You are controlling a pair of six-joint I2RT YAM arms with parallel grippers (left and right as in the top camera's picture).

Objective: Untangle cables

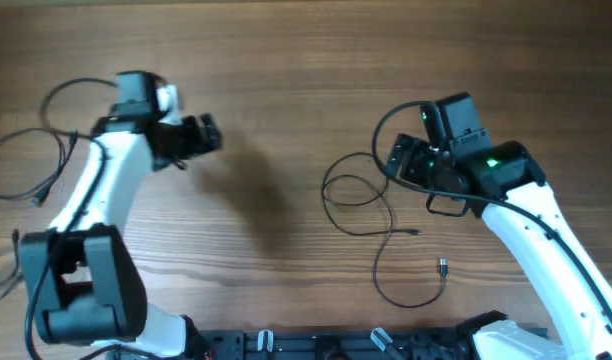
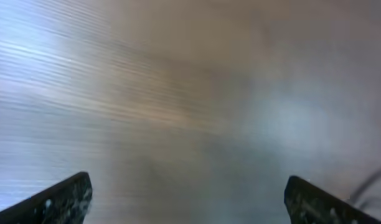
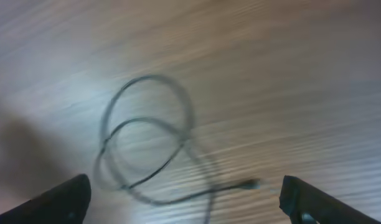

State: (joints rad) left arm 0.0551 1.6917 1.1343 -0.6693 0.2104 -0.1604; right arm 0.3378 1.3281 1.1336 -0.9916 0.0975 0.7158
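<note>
Table point(image 1: 286, 60): wood, brown, straight fine grain; smooth, matt with a faint sheen.

Cables point(image 1: 358, 195), 3 o'clock of table centre: thin, black, plastic-sheathed, smooth, matt.

Plug point(image 1: 442, 267), 4 o'clock of centre: small, metal, dull glint.

Left arm point(image 1: 101, 190), right arm point(image 1: 546, 230): shells of white plastic, smooth, glossy; joints and heads black, matt.

Left gripper point(image 2: 187, 180), fingers point(image 2: 60, 202): black, matt, finely speckled.

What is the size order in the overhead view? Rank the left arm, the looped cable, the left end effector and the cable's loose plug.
1. left arm, though raised nearer the camera.
2. looped cable, by its spread.
3. left end effector.
4. plug, clearly smallest.
</note>
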